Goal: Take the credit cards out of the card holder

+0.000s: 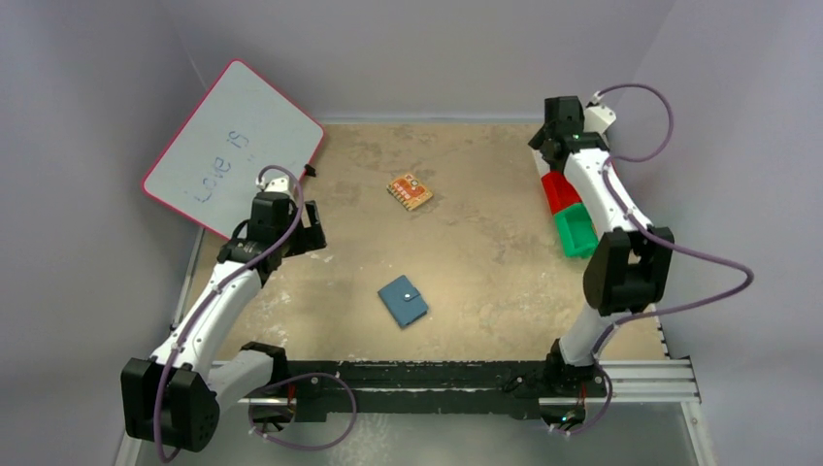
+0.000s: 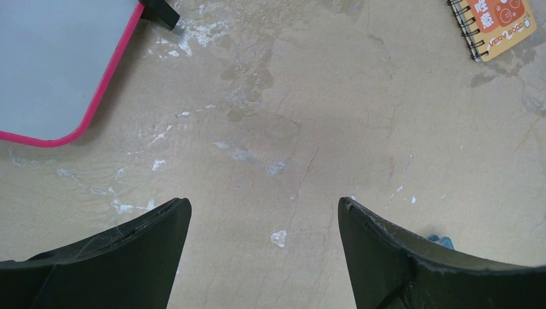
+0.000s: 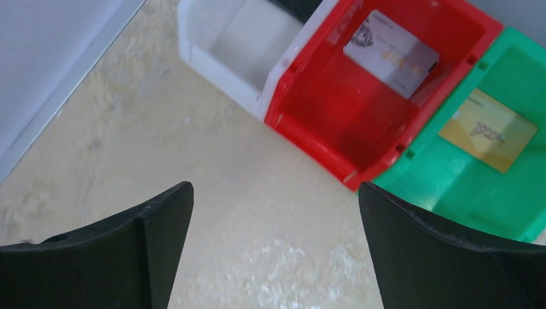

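Empty left hand, fingers spread, over bare counter. Empty right hand, likewise spread. Only its wrist view shows a silver-grey card in the red bin at 1 o'clock and a gold card in the green bin at 2 o'clock. Closed card holder, mid-counter overhead, 8 o'clock from both bins.

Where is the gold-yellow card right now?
The thin gold-yellow card lies inside the green plastic bin at the right of the right wrist view, beside the red plastic bin holding a silver-grey card.
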`<act>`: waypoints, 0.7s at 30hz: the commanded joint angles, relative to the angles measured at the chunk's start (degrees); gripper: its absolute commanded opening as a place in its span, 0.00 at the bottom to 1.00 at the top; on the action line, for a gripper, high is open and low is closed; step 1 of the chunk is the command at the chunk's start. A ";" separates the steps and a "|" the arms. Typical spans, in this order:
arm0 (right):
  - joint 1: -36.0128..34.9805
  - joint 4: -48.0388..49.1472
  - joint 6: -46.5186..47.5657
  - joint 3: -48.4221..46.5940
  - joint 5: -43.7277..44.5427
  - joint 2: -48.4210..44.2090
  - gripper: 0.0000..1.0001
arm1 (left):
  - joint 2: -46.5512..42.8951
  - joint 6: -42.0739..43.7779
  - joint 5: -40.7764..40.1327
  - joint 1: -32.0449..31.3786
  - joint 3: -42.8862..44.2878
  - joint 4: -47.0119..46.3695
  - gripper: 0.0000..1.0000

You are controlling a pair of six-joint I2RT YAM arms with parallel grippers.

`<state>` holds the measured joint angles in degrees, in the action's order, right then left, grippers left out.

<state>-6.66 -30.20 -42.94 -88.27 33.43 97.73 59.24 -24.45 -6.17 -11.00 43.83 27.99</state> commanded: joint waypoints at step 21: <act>11.65 -0.50 -8.69 -21.81 -8.84 27.64 0.73 | 0.35 0.67 0.63 0.18 1.68 -1.58 0.85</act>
<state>4.38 -32.73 -50.52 -107.48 25.50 124.75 60.86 -24.43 -5.91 -11.00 43.83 27.99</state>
